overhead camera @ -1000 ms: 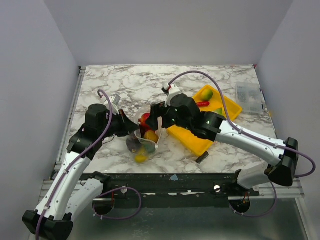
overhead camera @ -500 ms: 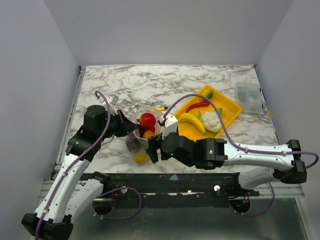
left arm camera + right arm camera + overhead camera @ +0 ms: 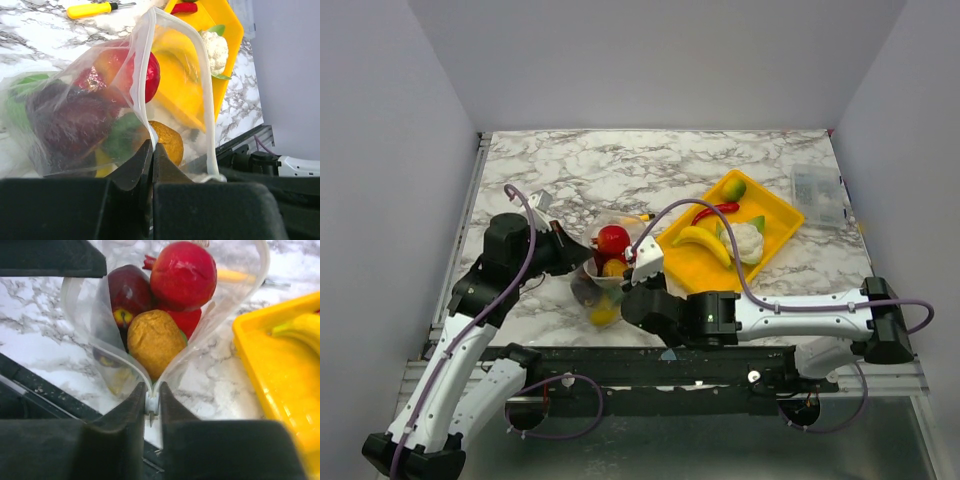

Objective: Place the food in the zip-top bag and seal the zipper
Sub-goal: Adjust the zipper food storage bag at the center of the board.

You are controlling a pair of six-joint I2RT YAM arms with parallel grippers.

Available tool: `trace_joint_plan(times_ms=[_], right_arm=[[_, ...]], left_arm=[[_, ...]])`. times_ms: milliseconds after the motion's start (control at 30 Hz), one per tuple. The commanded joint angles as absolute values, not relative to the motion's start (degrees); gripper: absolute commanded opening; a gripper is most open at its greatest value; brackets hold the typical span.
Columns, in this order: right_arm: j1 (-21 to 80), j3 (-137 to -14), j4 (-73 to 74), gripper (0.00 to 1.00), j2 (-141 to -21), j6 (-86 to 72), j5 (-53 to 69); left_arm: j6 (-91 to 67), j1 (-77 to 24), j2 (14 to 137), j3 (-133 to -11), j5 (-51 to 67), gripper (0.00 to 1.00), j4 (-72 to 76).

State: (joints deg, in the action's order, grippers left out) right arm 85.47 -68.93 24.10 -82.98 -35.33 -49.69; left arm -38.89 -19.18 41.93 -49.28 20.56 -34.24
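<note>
Clear zipper [image 3: 218, 320] between right fingers [image 3: 125, 440]

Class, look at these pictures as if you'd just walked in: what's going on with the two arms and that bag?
Both arms hold the zip-top bag at its mouth. The left pincer is shut on the rim, the right pincer on one end of the zipper. The mouth gapes open, with a red fruit, a yellow-brown fruit and a dark red piece inside. A banana, cauliflower and red pepper lie in the yellow tray.
</note>
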Motion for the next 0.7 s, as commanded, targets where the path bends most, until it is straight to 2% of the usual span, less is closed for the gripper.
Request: trace_joint_plan(times_ms=[0,133,267,300,400,467,533,667], right_arm=[[79.51,-65.92,7.45,0.01,-80.84,-20.75,-45.35],[76.59,-64.61,-1.80,0.00,-78.80,-8.00,-35.31],[72.93,-64.49,-3.33,0.00,-75.66,0.31,-24.57],[71.68,-63.60,-3.61,0.00,-74.75,2.27,-20.74],[67.87,-59.82,-4.88,0.00,-71.89,8.15,-11.58],[66.31,-57.65,-4.80,0.00,-70.98,11.37,-7.18],[65.10,-56.79,-2.86,0.00,-70.70,12.92,-3.32],[63.90,-53.54,-2.11,0.00,-68.98,13.97,6.02]], left_arm=[[-40.02,-18.90,38.04,-49.75,16.04,0.00,-35.79],[-40.43,-18.90,35.24,-50.01,11.43,0.00,-38.12],[-39.21,-18.90,33.61,-49.91,9.67,0.00,-39.54],[-38.67,-18.90,33.36,-50.05,9.46,0.08,-39.78],[-34.11,-18.91,31.86,-51.11,9.64,0.49,-39.43],[-29.73,-18.90,30.50,-52.35,10.21,0.67,-38.23],[-25.16,-18.90,29.55,-53.20,13.37,0.80,-35.30],[-19.19,-18.90,29.27,-51.58,23.17,0.84,-25.67]])
